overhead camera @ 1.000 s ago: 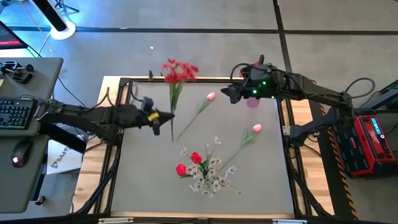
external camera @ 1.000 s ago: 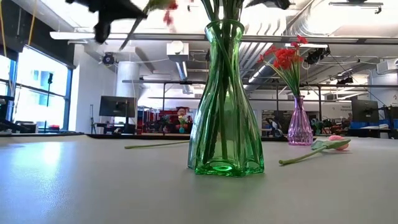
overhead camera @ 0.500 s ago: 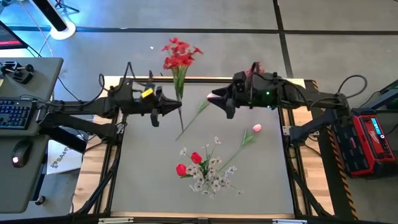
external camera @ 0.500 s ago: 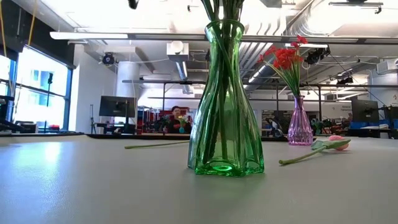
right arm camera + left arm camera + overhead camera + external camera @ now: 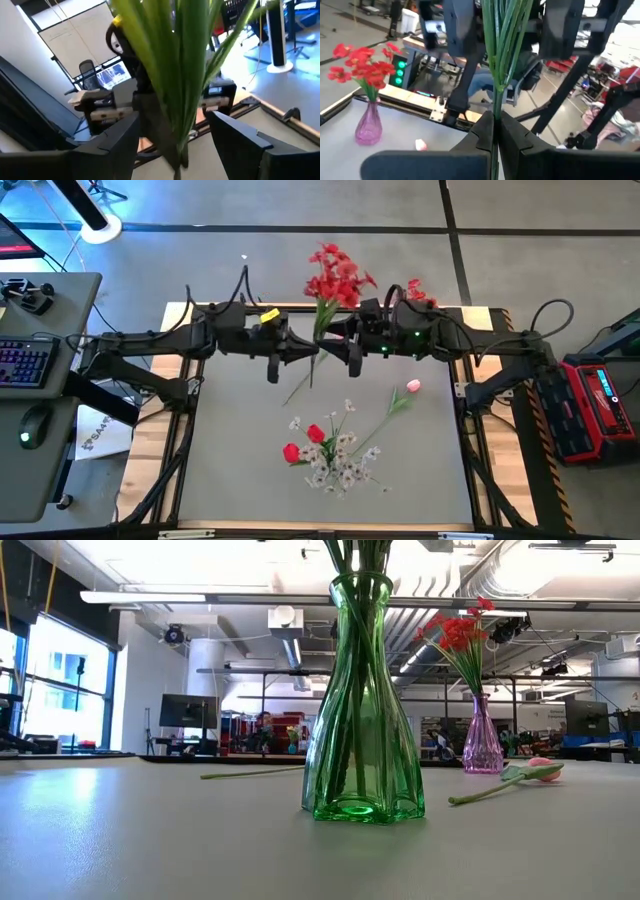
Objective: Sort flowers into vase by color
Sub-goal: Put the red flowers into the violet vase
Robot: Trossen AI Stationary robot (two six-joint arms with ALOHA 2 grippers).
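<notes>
Two arms meet above the far middle of the counter (image 5: 240, 460), where the left hand (image 5: 300, 352), pinched tight, holds a red bunch (image 5: 336, 277) by its stems, blossoms pointing away over the far edge. Facing it, the right hand (image 5: 343, 350) stands wide with the stems (image 5: 177, 75) between its fingers, untouched, so a handover looks near. The purple vase (image 5: 482, 739) of red flowers sits just behind the right arm, nearer to it. Only the low view shows the green vase (image 5: 360, 710), and both the low and high views show a pink tulip (image 5: 412, 387).
</notes>
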